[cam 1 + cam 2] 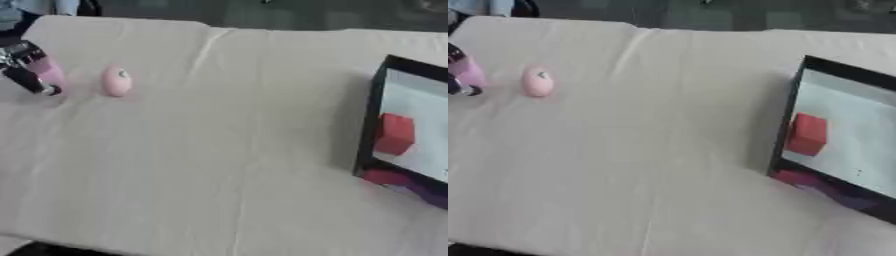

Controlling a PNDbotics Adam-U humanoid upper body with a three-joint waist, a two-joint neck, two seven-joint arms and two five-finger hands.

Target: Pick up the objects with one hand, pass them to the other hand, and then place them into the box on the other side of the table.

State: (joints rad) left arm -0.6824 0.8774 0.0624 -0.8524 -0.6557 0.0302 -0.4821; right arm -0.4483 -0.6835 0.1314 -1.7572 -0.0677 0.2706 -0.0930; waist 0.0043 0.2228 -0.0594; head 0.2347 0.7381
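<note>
gripping a pink object [45,70], left robot hand [24,67] curls beside pink egg [115,80].

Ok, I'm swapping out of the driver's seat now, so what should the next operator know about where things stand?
Left hand: at the table's far left, fingers curled round a pink thing.
Right hand: not in view.
Pink egg-shaped object: lying on the cloth just right of the left hand, not touching it.
Box: on the right, with a red block already inside.
Done: apparently one item boxed.
Left: pass the held pink thing to the right hand and box it, then likely the same for the egg-shaped object.
</note>
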